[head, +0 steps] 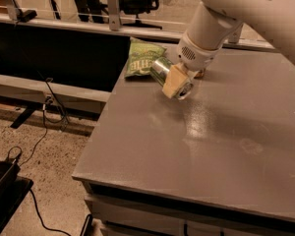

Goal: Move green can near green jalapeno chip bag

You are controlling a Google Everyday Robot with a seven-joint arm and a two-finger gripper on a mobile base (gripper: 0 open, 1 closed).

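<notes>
Tool (175, 82) clamps green can (161, 69) beside green jalapeno chip bag (142, 58).

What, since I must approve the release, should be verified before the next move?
1. Gripper shut on the green can: ok.
2. Can lying on its side in the grip: ok.
3. Can close to the green jalapeno chip bag: ok, at its right edge.
4. Can touching the bag: cannot tell.
5. Can resting on the table: cannot tell.
6. Can over the tabletop, inside its edges: ok.
</notes>
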